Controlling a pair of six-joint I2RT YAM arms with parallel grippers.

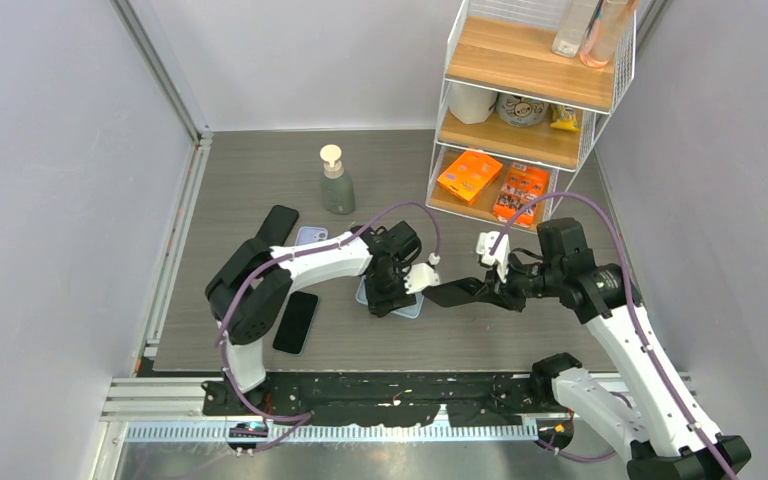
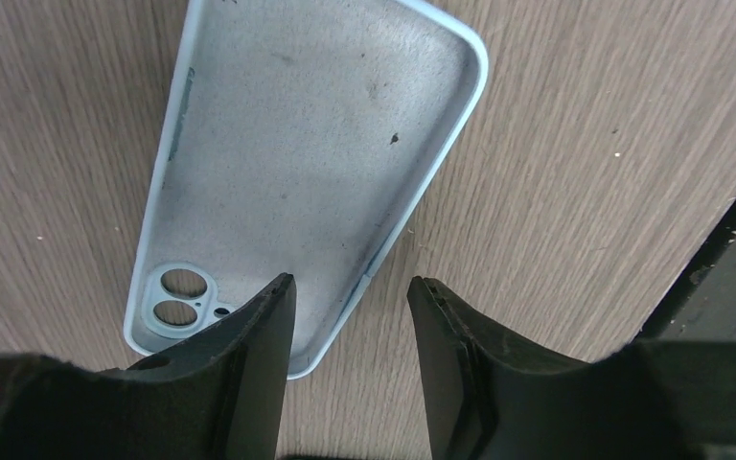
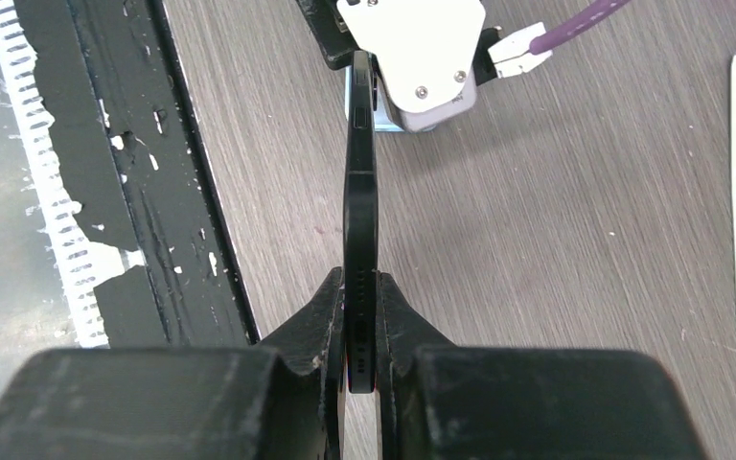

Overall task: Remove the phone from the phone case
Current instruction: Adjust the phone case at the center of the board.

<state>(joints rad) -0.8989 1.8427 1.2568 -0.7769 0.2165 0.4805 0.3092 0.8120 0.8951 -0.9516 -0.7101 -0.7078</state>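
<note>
The phone case [image 2: 307,153] is light blue and empty. It lies inside-up on the wooden table, its camera cut-out [image 2: 182,297] near my left fingers. My left gripper [image 2: 350,287] hangs open just above the case's long edge, with one finger on each side of it. From above, the left gripper [image 1: 393,298] covers most of the phone case [image 1: 413,309]. My right gripper [image 3: 359,287] is shut on the bottom end of the dark phone [image 3: 359,182], which I see edge-on above the table. In the top view, the right gripper [image 1: 475,290] holds the phone [image 1: 445,294] just to the right of the case.
A black phone [image 1: 296,322] lies at front left. A black case [image 1: 278,222] and a lilac one [image 1: 310,236] lie behind the left arm. A soap dispenser [image 1: 336,185] stands mid-back. The wire shelf [image 1: 520,100] with orange boxes [image 1: 470,175] is back right.
</note>
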